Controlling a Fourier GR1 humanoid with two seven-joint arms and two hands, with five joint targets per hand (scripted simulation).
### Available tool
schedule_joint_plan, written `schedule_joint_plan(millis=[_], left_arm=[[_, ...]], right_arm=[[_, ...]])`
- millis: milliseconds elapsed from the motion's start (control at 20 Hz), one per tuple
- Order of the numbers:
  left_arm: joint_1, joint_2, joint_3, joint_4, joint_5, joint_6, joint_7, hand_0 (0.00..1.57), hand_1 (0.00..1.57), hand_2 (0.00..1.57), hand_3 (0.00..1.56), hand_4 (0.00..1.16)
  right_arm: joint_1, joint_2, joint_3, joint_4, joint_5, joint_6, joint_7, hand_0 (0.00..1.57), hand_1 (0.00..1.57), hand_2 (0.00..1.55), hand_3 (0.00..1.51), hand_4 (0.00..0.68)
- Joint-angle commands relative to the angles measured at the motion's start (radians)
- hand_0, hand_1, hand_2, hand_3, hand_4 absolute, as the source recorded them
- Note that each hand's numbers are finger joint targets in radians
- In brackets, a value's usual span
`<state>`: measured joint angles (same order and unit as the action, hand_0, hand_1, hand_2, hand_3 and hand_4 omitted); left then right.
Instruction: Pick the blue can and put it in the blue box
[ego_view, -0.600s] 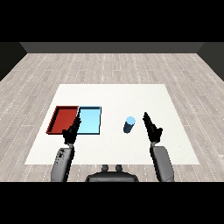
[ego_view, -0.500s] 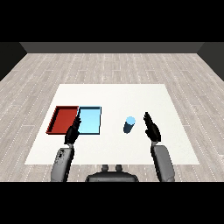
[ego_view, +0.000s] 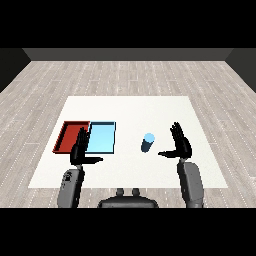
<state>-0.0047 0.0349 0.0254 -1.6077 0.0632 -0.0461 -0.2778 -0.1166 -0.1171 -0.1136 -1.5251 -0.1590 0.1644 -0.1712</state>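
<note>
The open right robot hand (ego_view: 180, 145) hovers just beside the upright blue can (ego_view: 147, 142); closing in off-centre could topple it on the tabletop (ego_view: 130, 107).

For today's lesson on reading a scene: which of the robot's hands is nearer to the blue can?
Right. The right hand is open just right of the blue can, not touching it. The left hand is far to its left, in front of the red tray and blue tray.

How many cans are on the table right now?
1: the blue can stands upright on the white table, between the light blue tray and the right hand. None seems hidden.
</note>
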Motion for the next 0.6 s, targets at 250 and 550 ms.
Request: schedule_joint_plan(millis=[250, 550], left_arm=[[-0.032, -0.028, 0.012, 0.041, 0.029, -0.019, -0.151, 0.00, 0.00, 0.00, 0.00, 0.00], [-0.026, -0.010, 0.039, 0.103, 0.070, -0.058, -0.182, 0.00, 0.00, 0.00, 0.00, 0.00]], right_arm=[[-0.058, -0.031, -0.067, 0.128, -0.074, 0.099, -0.142, 0.00, 0.00, 0.00, 0.00, 0.000], [-0.037, -0.030, -0.060, 0.174, -0.072, 0.129, -0.177, 0.00, 0.00, 0.00, 0.00, 0.000]])
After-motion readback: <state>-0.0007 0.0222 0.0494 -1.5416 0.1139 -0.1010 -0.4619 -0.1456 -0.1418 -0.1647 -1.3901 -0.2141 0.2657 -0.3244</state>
